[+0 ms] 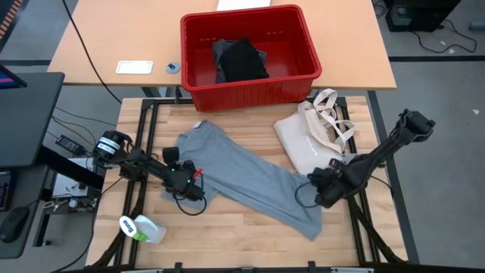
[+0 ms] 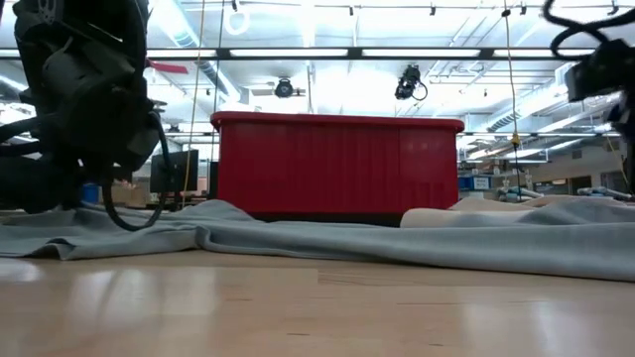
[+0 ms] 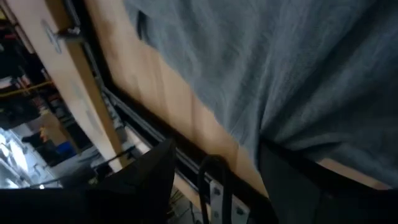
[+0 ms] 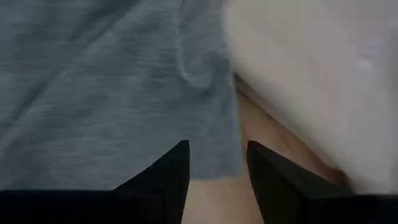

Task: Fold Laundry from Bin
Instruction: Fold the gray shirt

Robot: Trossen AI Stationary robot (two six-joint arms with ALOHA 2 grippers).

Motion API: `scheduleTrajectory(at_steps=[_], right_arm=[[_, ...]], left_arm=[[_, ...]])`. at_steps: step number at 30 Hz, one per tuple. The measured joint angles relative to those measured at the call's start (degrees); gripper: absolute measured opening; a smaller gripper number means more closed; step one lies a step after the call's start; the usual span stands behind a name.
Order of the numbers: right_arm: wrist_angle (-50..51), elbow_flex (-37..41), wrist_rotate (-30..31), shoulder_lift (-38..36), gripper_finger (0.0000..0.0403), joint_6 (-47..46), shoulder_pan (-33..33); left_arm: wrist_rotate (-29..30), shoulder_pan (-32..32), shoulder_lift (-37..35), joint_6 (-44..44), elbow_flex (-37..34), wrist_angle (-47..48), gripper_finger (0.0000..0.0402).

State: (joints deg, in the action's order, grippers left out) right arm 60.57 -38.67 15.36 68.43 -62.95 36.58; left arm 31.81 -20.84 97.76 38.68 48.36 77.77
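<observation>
**Flattening the grey T-shirt before the first fold**

Grey cloth fills only part of both wrist views, since each gripper sits right at the T-shirt's edge. The grey T-shirt [image 1: 250,180] is spread slantwise across the wooden table [image 1: 227,227], one end toward the bin and the other toward the near right corner, with soft ridges visible in the low view. The right gripper [image 4: 216,163] is held low over the shirt's border beside the tote bag [image 1: 311,136]; its fingers are parted with nothing between them, the cloth edge lying just ahead of the tips. The left gripper [image 1: 184,179] rests at the shirt's opposite border, and its fingers [image 3: 292,186] are spread with the hem just in front, nothing gripped.

By judgement, the shirt is being laid out and squared. A clean fold would be helped if both edges were pinched only at the single top layer, close to the corners, and pulled apart evenly so the ridges are drawn out. The right side should be kept clear of the tote bag, so that its canvas is not caught with the shirt.

The red bin [image 1: 303,72] stands on the far table, well apart, with a black garment [image 1: 244,61] left inside.
</observation>
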Motion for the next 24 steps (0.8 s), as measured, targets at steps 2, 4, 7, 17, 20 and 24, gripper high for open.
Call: scheduleTrajectory(at_steps=[2,4,7,17,20,24], right_arm=[[-5.2,2.9,-0.4,-1.8,0.0182,2.5,-2.1],[-8.2,5.5,-1.1,-2.2,0.0191,4.0,-4.3],[-9.5,8.5,-1.7,-1.2,0.0197,4.5,-7.7],[-12.0,8.9,-6.5,0.9,0.0039,5.6,-8.4],[-12.0,8.7,-12.6,0.5,0.0015,1.1,-7.1],[-4.1,6.6,-21.5,-0.1,0.0012,-13.7,-3.5]], left_arm=[[0.0,0.0,0.0,0.6,0.0,0.4,0.023],[0.0,0.0,0.0,0.8,0.0,-0.2,0.023],[0.0,0.0,0.0,0.7,0.0,-1.3,0.023],[0.0,0.0,0.0,-0.2,0.0,-2.9,0.023],[0.0,0.0,0.0,0.2,0.0,-3.9,0.023],[-0.3,0.0,0.0,0.6,0.0,-4.7,0.023]])
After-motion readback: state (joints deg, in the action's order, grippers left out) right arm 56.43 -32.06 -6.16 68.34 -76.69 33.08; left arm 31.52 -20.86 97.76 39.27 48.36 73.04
